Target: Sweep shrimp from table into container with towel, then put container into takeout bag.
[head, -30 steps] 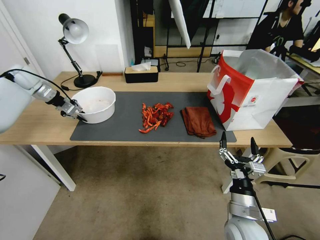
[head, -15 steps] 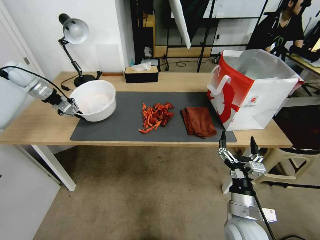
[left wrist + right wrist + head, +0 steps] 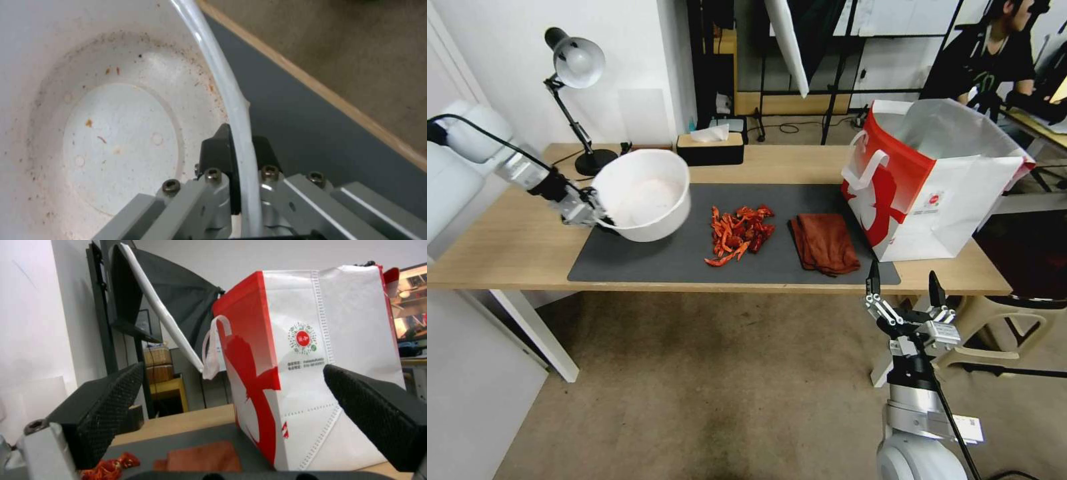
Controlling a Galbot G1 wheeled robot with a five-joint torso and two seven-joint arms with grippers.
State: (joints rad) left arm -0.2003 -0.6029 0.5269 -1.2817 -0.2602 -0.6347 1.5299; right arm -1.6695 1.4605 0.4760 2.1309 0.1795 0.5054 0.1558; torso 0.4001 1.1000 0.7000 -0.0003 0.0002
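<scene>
The left gripper (image 3: 602, 219) is clamped on the near-left rim of the container (image 3: 644, 193), which is off the mat and tipped so its mouth faces the camera, at about 10 o'clock from the shrimp (image 3: 739, 233). The left wrist view adds what the head view cannot: one black pad (image 3: 217, 150) sits inside the bowl wall and the other outside, with the thick white rim (image 3: 231, 110) running straight between them, and the container's (image 3: 111, 133) pale floor is speckled with small orange-brown flecks. Past the rim that view shows the dark grey mat (image 3: 289, 123) and the table's wooden edge (image 3: 338, 100).

In the head view the shrimp lie heaped mid-mat, with the rust-brown towel (image 3: 824, 243) folded just beside them at 3 o'clock. The takeout bag (image 3: 934, 180) stands upright and open at 2 o'clock from the towel, close beside it. A desk lamp (image 3: 575, 93) and a black tissue box (image 3: 710, 148) stand along the far side of the table (image 3: 507, 247).

The right gripper (image 3: 904, 293) is held in front of the table's near edge, above table height, at 5 o'clock from the towel, jaws wide apart and holding nothing. Its wrist view looks between the two pads (image 3: 106, 406) at the takeout bag's (image 3: 311, 360) printed logo and white loop handle (image 3: 213, 346), with slivers of towel (image 3: 200, 458) and shrimp (image 3: 111, 466) low in the frame.
</scene>
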